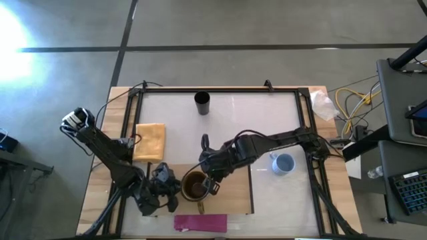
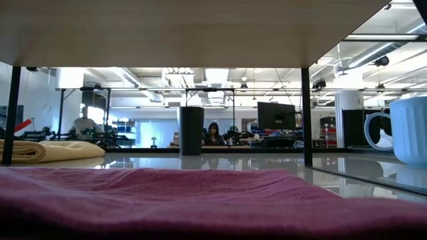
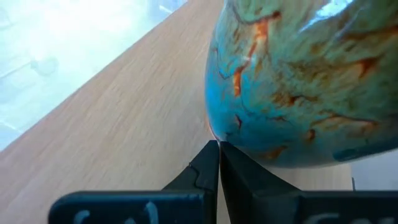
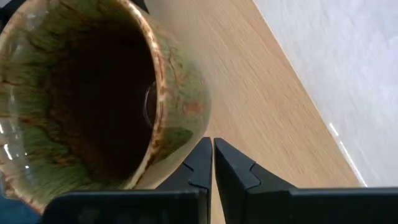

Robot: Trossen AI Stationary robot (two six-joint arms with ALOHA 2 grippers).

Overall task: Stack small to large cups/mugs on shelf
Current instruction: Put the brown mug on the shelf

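Observation:
The brown mug point(image 1: 195, 187) stands with its base on the light-wood shelf point(image 1: 233, 197), mouth up, between my two grippers. My left gripper point(image 1: 168, 185) is shut at the mug's left side; the left wrist view shows the mug's glazed wall point(image 3: 298, 81). My right gripper point(image 1: 212, 177) is shut at the mug's right side, by its rim point(image 4: 155, 68). The black cup point(image 1: 202, 103) stands on the table at the far middle. The pale blue mug point(image 1: 283, 163) stands on the table, right of the shelf. My left gripper has its shut fingertips point(image 3: 211, 152) against the lower part of the brown mug's outer wall point(image 3: 227, 134), coming from the table's left. My right gripper has its shut fingertips point(image 4: 205, 149) at the mug's outer wall below the rim point(image 4: 189, 124), coming from the right; whether they touch it, I cannot tell.
A folded yellow cloth point(image 1: 150, 141) lies left of the shelf's far end. A magenta strip point(image 1: 200, 222) lies at the near edge. In the low view the shelf's underside point(image 2: 200, 27) rests on thin dark legs point(image 2: 305, 113), with the black cup point(image 2: 191, 131) and the pale blue mug point(image 2: 408, 130) beyond.

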